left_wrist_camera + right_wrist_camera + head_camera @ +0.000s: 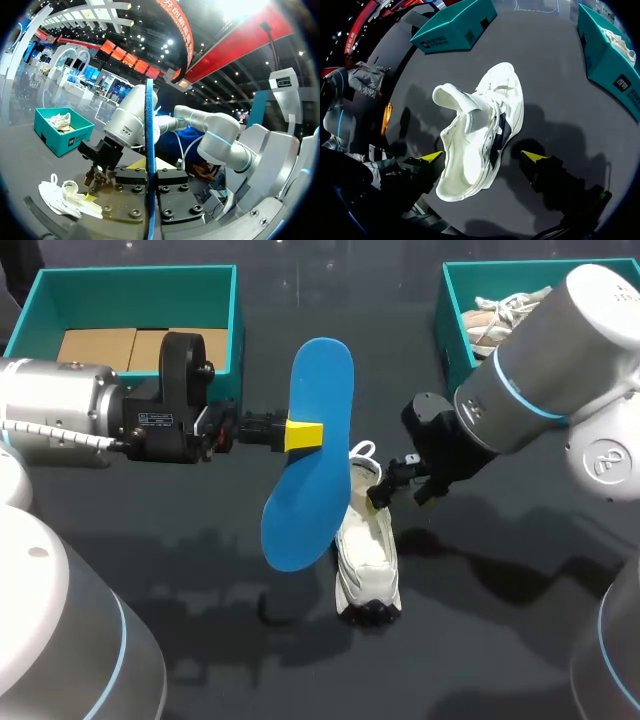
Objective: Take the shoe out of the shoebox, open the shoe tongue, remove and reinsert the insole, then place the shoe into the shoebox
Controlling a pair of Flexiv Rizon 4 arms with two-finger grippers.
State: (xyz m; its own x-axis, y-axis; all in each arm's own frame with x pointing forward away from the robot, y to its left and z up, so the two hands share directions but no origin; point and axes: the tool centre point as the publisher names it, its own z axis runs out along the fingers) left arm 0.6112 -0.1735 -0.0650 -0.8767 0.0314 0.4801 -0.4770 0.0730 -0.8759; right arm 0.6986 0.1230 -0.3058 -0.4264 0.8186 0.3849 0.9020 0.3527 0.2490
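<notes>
Blue insole [309,455] is held up off the worktop [500,630] by the left gripper [303,434]. Its jaws are pressed onto the insole from both sides near the middle, likely so it is kept clear for feeding back into the shoe. White shoe [368,558] is left lying on the worktop between the arms, opening up and tongue pulled out, so the inside is exposed. Right gripper [482,156] is set over the shoe with jaws spread wide, one tip each side. Nothing is pinched; it is probably placed there to steady the shoe. Shoebox [452,340] at right holds another shoe [500,315]. A second teal box [135,280] is seen at left.
</notes>
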